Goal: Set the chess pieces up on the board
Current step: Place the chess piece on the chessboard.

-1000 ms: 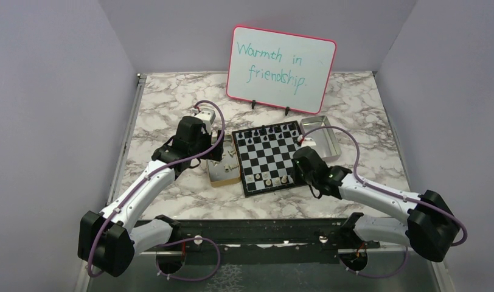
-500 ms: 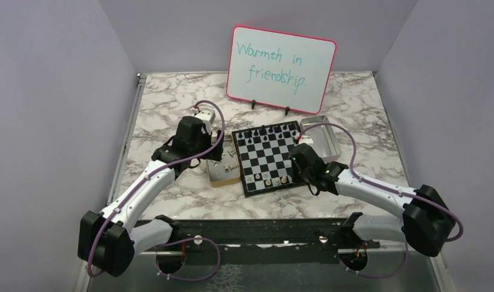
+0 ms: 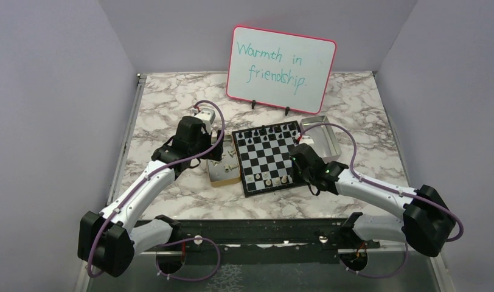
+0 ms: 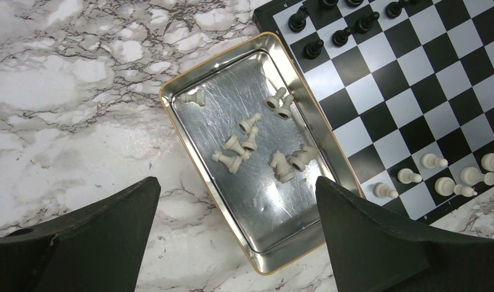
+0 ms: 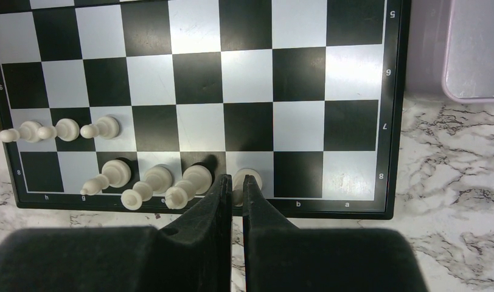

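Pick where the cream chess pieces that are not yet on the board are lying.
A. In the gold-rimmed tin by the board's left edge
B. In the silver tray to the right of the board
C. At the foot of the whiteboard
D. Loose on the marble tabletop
A: the left wrist view shows the loose cream pieces lying inside the gold-rimmed tin beside the board.

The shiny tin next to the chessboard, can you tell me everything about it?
The tin is a shallow rectangular tray with rounded corners, scratched silver metal inside and a gold-coloured rim. It lies open side up on the marble table, slanted, one long side along the edge of the board, seemingly touching it. Several cream chess pieces lie tipped over inside. The left gripper hangs open above, not touching.
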{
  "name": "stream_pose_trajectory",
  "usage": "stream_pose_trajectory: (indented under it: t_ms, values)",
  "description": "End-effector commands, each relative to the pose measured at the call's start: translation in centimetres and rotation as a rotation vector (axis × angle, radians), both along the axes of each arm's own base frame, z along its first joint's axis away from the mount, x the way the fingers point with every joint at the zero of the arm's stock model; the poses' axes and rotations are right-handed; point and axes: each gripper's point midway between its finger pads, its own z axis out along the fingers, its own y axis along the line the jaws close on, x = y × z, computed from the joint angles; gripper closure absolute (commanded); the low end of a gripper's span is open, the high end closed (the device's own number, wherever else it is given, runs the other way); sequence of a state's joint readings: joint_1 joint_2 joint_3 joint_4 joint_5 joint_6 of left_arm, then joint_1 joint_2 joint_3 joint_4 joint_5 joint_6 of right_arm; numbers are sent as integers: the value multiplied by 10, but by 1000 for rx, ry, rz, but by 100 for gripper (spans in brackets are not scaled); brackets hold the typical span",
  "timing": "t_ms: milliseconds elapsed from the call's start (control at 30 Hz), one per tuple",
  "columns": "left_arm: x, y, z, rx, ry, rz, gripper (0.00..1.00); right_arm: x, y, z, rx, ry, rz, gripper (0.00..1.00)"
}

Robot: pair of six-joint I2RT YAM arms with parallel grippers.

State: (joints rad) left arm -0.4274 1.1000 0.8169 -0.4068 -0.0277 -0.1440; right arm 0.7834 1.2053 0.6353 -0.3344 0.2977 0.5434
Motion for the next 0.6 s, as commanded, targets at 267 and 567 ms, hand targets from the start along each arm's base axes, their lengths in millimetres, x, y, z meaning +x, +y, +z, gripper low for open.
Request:
stream_pose_trajectory:
  t_ms: [267,567]
  values:
    - [3,3,8,4,-43,7,1,5,-4,2,-2,-13,-41,80]
    - [1,7,9,14,-34,33,1,9,-2,23,18,-45,-42,62]
